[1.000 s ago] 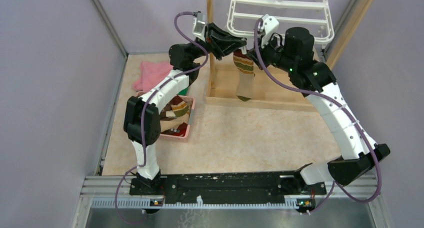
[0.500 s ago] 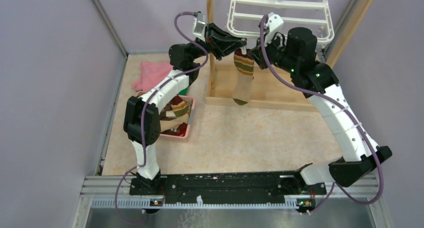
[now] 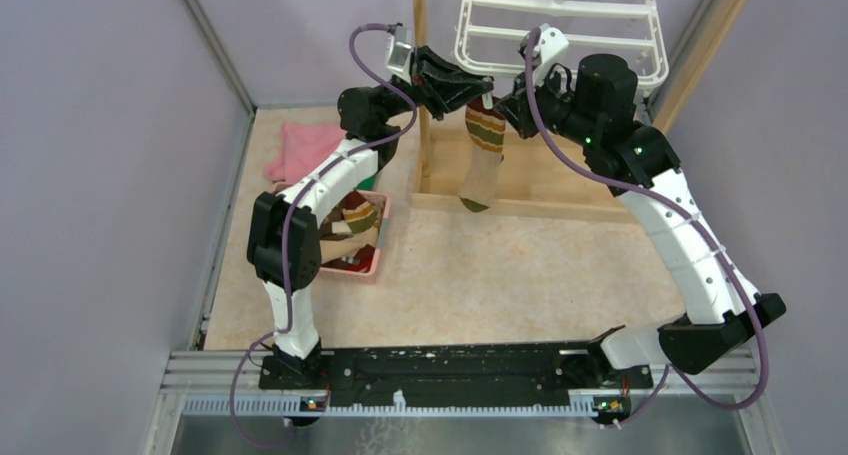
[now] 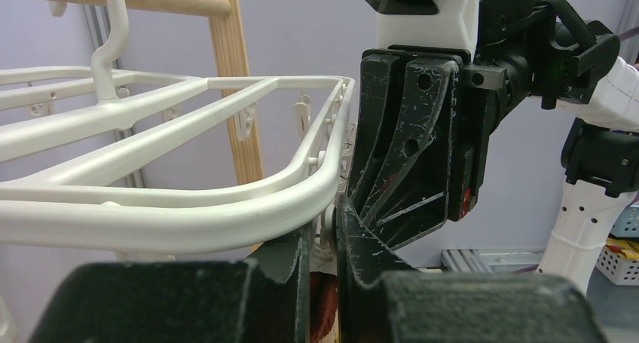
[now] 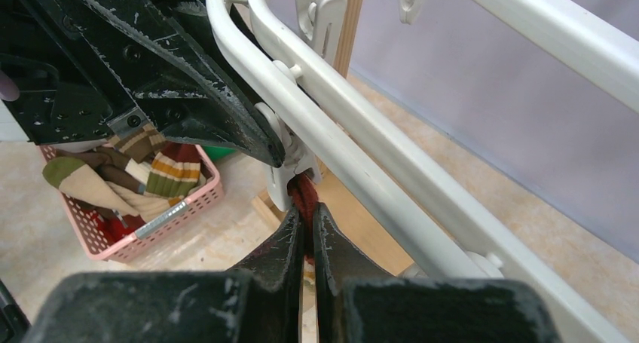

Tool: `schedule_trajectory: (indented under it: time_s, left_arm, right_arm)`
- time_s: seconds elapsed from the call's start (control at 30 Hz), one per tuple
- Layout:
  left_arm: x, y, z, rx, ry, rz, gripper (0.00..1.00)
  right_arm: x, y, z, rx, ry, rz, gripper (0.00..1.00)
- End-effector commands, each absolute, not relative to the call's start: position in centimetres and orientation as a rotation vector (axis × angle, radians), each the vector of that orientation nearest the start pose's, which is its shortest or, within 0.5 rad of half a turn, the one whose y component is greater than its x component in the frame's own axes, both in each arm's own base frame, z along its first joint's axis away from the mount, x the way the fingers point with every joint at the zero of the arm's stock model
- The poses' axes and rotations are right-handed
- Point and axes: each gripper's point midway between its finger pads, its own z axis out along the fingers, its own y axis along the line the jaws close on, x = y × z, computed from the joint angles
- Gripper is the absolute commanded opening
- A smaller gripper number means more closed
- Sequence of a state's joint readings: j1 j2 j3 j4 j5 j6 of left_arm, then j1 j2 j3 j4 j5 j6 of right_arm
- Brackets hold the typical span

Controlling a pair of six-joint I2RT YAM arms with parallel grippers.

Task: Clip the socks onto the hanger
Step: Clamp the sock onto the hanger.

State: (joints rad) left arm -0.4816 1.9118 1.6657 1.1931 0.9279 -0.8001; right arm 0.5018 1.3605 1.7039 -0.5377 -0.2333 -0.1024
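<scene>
Top external camera: high behind the arm bases, angled down, distant, covering the whole tabletop (image 3: 480, 275). Left wrist camera sights along the left pincer (image 4: 325, 226), right wrist camera along the right pincer (image 5: 309, 224); both are very close and face each other. All three share the near corner rim of the hanger (image 3: 590, 39).

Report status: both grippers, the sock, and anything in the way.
Left gripper shut on a clip of the hanger. Right gripper shut on striped sock, top end, under that clip. Sock hangs down, top end in the clip's jaws. Nothing blocking.
</scene>
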Motion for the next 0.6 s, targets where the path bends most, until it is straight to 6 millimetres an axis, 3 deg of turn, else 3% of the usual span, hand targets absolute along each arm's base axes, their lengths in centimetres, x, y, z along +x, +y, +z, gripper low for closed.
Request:
schedule_trajectory:
  time_s: [0.0, 0.23, 0.5, 0.57]
  left_arm:
    - [32.64, -35.25, 49.19, 0.910, 0.708, -1.403, 0.15]
    - [32.50, -35.09, 49.35, 0.899, 0.710, -1.399, 0.48]
    - [31.95, -34.58, 49.63, 0.889, 0.710, -1.379, 0.75]
    - [31.82, -34.35, 49.58, 0.873, 0.718, -1.367, 0.81]
  right_arm:
    - [32.31, 23.08, 46.54, -0.685, 1.520, 0.531, 0.00]
    - [32.46, 22.89, 46.46, -0.681, 1.521, 0.516, 0.00]
    - [32.49, 22.73, 46.37, -0.695, 1.518, 0.497, 0.00]
    - [32.41, 22.52, 46.34, -0.710, 1.513, 0.478, 0.06]
